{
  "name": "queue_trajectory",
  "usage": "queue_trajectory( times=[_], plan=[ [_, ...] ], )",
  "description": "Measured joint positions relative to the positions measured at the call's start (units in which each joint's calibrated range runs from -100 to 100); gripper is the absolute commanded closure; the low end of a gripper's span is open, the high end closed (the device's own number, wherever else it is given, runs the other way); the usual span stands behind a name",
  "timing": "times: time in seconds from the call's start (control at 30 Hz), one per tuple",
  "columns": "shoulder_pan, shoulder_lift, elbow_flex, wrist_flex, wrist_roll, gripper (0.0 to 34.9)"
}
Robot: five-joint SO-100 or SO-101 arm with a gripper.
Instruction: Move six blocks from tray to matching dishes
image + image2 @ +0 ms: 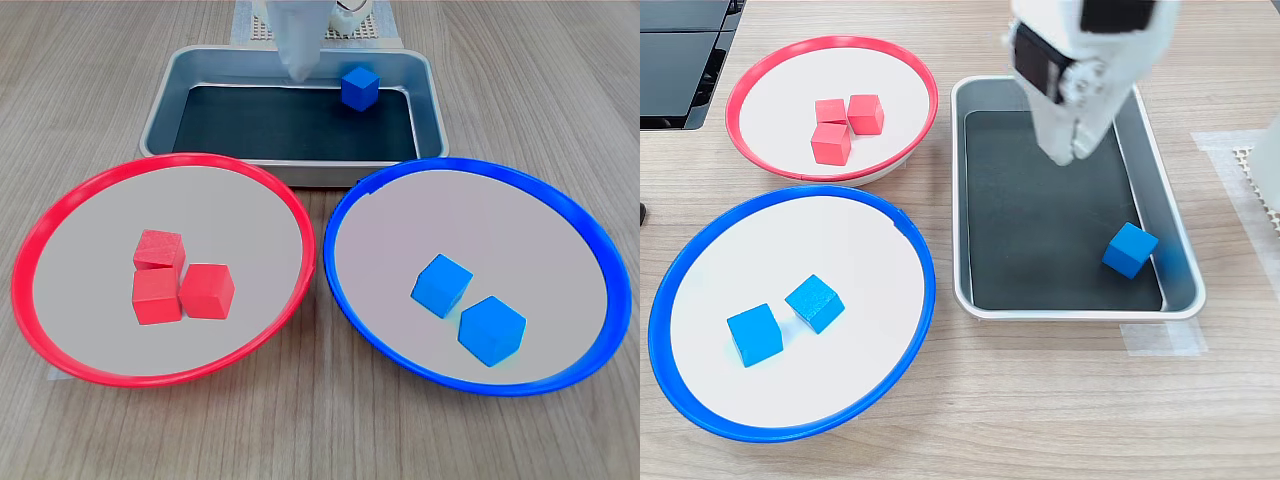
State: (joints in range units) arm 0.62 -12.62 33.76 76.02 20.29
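Progress looks far along: three red blocks (pixel 178 280) sit clustered in the red-rimmed dish (pixel 60 215), two blue blocks (pixel 467 305) lie in the blue-rimmed dish (pixel 590 250), and one last blue block (pixel 1130 249) rests in the tray (pixel 1185 290). In the second exterior view it sits close to the tray's right wall, near the lower corner, turned a little off square to the walls.

The gripper (pixel 1068 152) hangs above the tray's bare black floor, well apart from that block, its tips drawn together and carrying nothing.

The step in hand, as I judge it, is fetching this block. To do it well, the gripper should spread before it descends, and its wrist should turn so the fingers meet two flat faces rather than corners. The nearby wall is the snag: one finger must slip between block and wall, so a straight, centred drop matters. Lift clear of the tray rim before swinging over to the blue-rimmed dish, and release low so the block does not bounce out.
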Motion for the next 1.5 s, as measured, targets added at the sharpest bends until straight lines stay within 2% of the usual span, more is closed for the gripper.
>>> queue_trajectory(
  times=[0.07, 0.1, 0.33, 0.43, 0.6, 0.7, 0.73, 0.77, 0.83, 1.03, 1.17, 1.3, 1.37, 1.43, 1.47, 1.5],
  plan=[
    [-1.3, -3.4, 5.8, -1.0, 1.9, 17.2],
    [-1.4, -5.7, 9.9, -2.0, 2.5, 15.8],
    [-7.9, -9.5, 18.3, -4.7, 4.1, 16.7],
    [-8.3, -8.9, 18.8, -5.8, 4.2, 17.1],
    [-11.0, -6.8, 20.4, -7.7, 4.6, 18.9],
    [-11.9, -6.3, 21.3, -8.5, 4.7, 21.7],
    [-12.6, -6.1, 21.7, -8.9, 4.7, 24.2],
    [-13.7, -6.1, 21.8, -9.1, 4.7, 32.0],
    [-14.9, -5.6, 22.0, -9.6, 5.0, 34.0],
    [-15.8, -3.0, 15.6, -7.0, 3.2, 34.6],
    [-15.1, 2.2, -2.0, -1.2, -0.7, 34.6],
    [-13.7, 9.3, -19.1, -1.0, -3.3, 34.6],
    [-14.2, 14.2, -28.0, -4.2, -3.6, 31.1],
    [-14.7, 17.8, -33.1, -7.5, -3.6, 22.1],
    [-14.8, 20.1, -35.7, -9.8, -3.3, 18.9],
    [-14.9, 21.4, -36.8, -10.8, -3.2, 18.2]
  ],
)
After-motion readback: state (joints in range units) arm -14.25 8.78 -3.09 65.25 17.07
